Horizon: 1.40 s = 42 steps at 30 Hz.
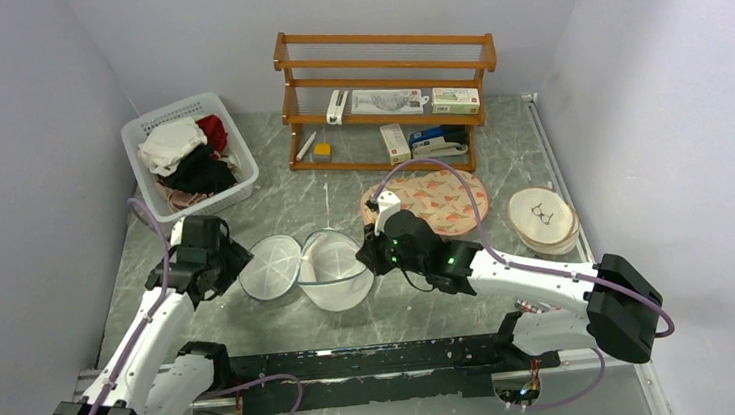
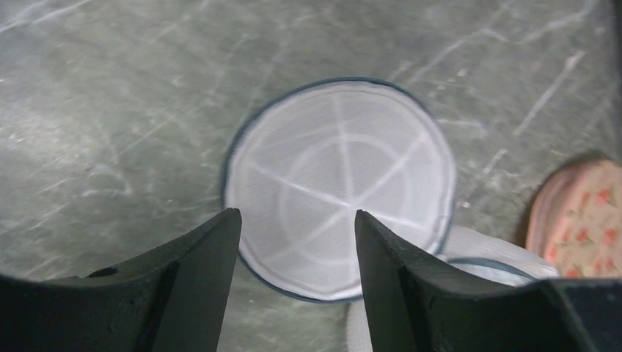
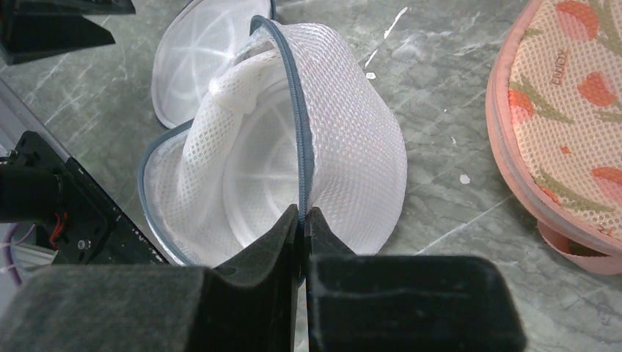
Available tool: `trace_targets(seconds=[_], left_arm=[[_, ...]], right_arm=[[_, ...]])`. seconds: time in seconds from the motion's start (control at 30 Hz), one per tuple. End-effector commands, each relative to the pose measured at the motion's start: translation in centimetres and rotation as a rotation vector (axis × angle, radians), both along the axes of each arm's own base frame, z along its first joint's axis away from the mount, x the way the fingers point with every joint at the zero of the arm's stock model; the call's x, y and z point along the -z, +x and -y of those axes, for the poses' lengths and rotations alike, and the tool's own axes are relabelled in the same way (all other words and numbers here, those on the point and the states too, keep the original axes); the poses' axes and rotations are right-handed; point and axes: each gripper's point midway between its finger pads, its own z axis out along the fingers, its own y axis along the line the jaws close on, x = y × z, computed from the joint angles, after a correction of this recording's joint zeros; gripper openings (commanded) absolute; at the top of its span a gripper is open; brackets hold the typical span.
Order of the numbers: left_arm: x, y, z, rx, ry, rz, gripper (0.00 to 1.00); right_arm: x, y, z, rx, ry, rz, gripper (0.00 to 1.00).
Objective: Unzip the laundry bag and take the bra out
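— Standing nearest, along bottom edge: black rail (image 1: 377, 362) bearing both arm bases. Beyond?
— Stretching back as grey marbled table (image 1: 519, 154), closed in by pale walls; carrying wooden shelf (image 1: 386, 65) at rear, white basket (image 1: 174, 106) of clothes rear left.
— And laundry bag (image 1: 334, 271)?
— Lying mid-table, unzipped, opening into two white mesh halves with dark edging; left half lying flat, right half standing tilted.
— Jaws?
— On right gripper (image 3: 302, 220): pressing tight, pinching that raised rim. On left gripper (image 2: 297, 214): gaping wide, hovering by flat half.

basket (image 1: 137, 153) of clothes (image 1: 189, 161), wooden shelf (image 1: 385, 52), pink patterned mesh bag.
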Motion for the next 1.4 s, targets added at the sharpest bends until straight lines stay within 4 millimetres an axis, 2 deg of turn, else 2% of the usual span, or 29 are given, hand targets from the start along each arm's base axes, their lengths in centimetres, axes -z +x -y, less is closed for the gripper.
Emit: trace_targets(seconds=[0.0,0.1,0.13,0.2,0.23,0.37,0.57,0.7,0.8,0.87,0.93,0.97,1.03,1.2,1.37], left_arm=[[2.0,-1.0,-1.8,-0.091,0.069,-0.035,0.71],[3.0,-1.1,-1.9,-0.082,0.082,-0.072,0.68],[3.3,-1.2,-1.9,-0.078,0.087,-0.083,0.64],[4.1,-1.4,-2.2,-0.071,0.108,-0.098,0.49],[4.4,-1.4,-2.3,-0.068,0.118,-0.101,0.46],[5.1,-1.5,-2.5,-0.048,0.144,-0.121,0.45],[6.6,-1.3,-2.0,-0.004,0.147,-0.159,0.50],[7.4,-1.4,-1.8,0.005,0.142,-0.175,0.45],[7.6,-1.3,-1.9,0.012,0.156,-0.187,0.36],[7.2,-1.0,-1.9,0.020,0.159,-0.184,0.24],[6.1,-0.8,-2.1,0.018,0.171,-0.180,0.10],[5.0,-0.4,-2.4,0.003,0.184,-0.164,0.07],[2.1,0.1,-3.2,-0.029,0.219,-0.116,0.07],[-7.4,0.6,-6.3,-0.136,0.332,0.073,0.07],[-13.7,-0.8,-9.0,-0.193,0.450,0.168,0.07]], right_arm=[[-0.9,0.6,0.0,0.018,0.011,0.025,0.04],[-0.6,0.4,0.0,0.015,0.009,0.017,0.04],[-0.6,0.4,0.0,0.013,0.010,0.016,0.04],[-0.6,0.4,0.0,0.012,0.013,0.013,0.04],[-0.6,0.4,-0.1,0.013,0.015,0.013,0.04],[-0.6,0.4,-0.2,0.011,0.019,0.012,0.05],[-0.4,0.3,-0.5,0.003,0.023,0.006,0.05],[-0.5,0.3,-0.5,0.000,0.020,0.006,0.05],[-0.4,0.3,-0.3,0.006,0.018,0.008,0.05],[-0.4,0.3,-0.4,0.004,0.017,0.007,0.05],[-0.2,0.3,-0.5,-0.002,0.020,0.003,0.05],[-0.2,0.3,-0.7,-0.006,0.020,0.002,0.05],[-0.2,0.4,-1.1,-0.018,0.020,-0.001,0.05],[-0.6,1.2,-3.3,-0.059,0.022,0.002,0.06],[-1.0,2.7,-7.9,-0.131,0.048,-0.019,0.06]])
